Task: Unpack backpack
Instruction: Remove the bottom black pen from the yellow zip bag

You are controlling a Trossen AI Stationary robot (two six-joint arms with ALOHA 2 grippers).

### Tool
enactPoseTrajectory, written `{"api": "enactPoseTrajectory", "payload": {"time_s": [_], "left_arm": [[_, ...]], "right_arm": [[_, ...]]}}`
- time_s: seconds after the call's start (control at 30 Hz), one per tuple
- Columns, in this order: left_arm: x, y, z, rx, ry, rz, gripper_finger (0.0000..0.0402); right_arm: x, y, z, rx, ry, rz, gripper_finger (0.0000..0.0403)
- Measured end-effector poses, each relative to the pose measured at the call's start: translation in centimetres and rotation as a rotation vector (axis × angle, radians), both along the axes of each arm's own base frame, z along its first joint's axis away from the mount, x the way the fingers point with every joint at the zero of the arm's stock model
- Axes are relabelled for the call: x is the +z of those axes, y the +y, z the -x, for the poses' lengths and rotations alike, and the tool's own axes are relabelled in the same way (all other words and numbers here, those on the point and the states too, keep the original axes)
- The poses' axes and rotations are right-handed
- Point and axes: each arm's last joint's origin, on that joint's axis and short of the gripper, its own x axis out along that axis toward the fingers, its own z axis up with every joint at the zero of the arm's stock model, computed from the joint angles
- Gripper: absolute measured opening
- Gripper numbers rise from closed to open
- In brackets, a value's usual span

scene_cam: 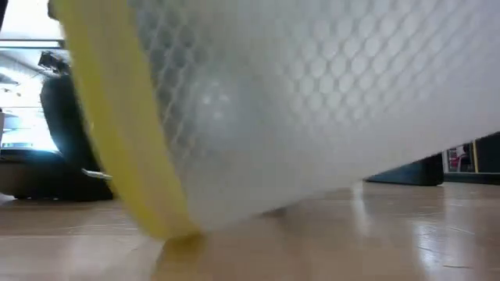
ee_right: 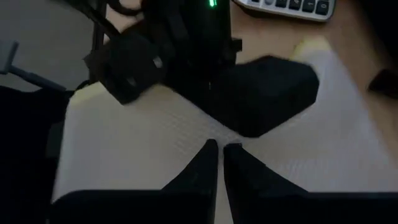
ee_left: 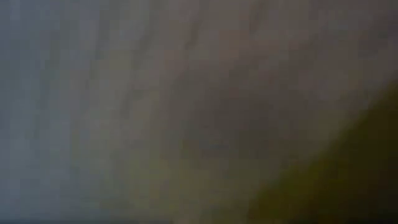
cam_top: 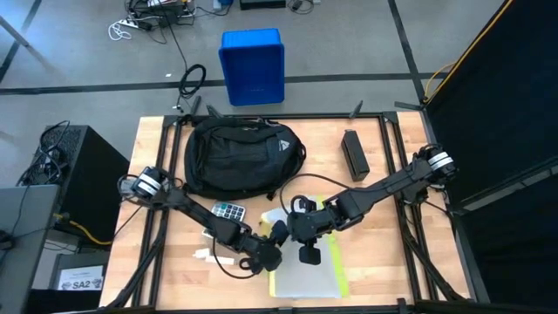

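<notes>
the right gripper [ee_right: 219,152] has its two dark fingers pressed together on a pale mesh pouch [ee_right: 155,149] with a yellow edge, holding it up. seen from above, that gripper [cam_top: 309,253] sits over the pouch [cam_top: 305,275] near the front middle of the table [cam_top: 384,253]. the left gripper [cam_top: 270,249] is just beside it, at the pouch's left edge, the two arms meeting there. whether the left fingers grip the pouch or stand apart i cannot tell; its own wrist camera shows only a grey blur pressed close to something. in the right wrist view the left arm's dark wrist with a green light lies on the pouch just ahead of the shut fingers.

at table height the pouch [scene_cam: 312,101] fills most of the picture, its yellow edge tilted and its corner touching the wood.

just beyond the left gripper lies a calculator [cam_top: 230,211], and near the left arm a small white thing [cam_top: 209,255] on the wood. the backpack [cam_top: 240,157] lies at the back of the table, left of centre, well apart from both grippers. a black box [cam_top: 354,154] lies to its right. a blue bin [cam_top: 252,65] stands on the floor behind the table.
</notes>
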Motion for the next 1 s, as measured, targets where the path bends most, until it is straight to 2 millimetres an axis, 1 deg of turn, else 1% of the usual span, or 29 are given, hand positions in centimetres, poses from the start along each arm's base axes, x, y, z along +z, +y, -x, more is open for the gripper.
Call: {"api": "enactPoseTrajectory", "payload": {"time_s": [0.17, 0.4, 0.47, 0.53, 0.63, 0.7, 0.8, 0.9, 1.0], "left_arm": [[-1.5, 0.8, -0.7, 0.025, 0.020, -0.007, 0.0192], [-1.7, 1.3, -1.2, 0.031, 0.020, 0.046, 0.0192], [-1.8, 1.3, -1.2, 0.032, 0.022, 0.049, 0.0192], [-1.8, 1.3, -1.2, 0.033, 0.022, 0.049, 0.0192], [-1.8, 1.3, -1.2, 0.038, 0.024, 0.055, 0.0192], [-1.8, 1.3, -1.2, 0.046, 0.025, 0.062, 0.0192], [-1.8, 1.3, -1.2, 0.046, 0.026, 0.061, 0.0192], [-1.8, 1.3, -1.2, 0.046, 0.026, 0.062, 0.0192], [-1.8, 1.3, -1.2, 0.045, 0.026, 0.062, 0.0192]], "right_arm": [[-0.1, -0.4, -0.1, -0.016, 0.008, -0.001, 0.0000], [-0.2, -0.7, -0.1, -0.010, 0.032, -0.017, 0.0000], [-0.4, -0.7, 0.2, -0.007, 0.078, -0.038, 0.0000], [-0.7, -0.7, 0.9, -0.024, 0.160, -0.051, 0.0000], [-1.3, -0.4, 2.6, -0.073, 0.330, -0.023, 0.0000], [-1.9, -0.1, 3.7, -0.109, 0.441, 0.001, 0.0000], [-3.5, 0.5, 4.8, -0.134, 0.508, 0.008, 0.0000], [-5.5, 1.0, 4.8, -0.125, 0.469, -0.039, 0.0000], [-7.6, 1.2, 4.3, -0.111, 0.390, -0.093, 0.0000]]}}
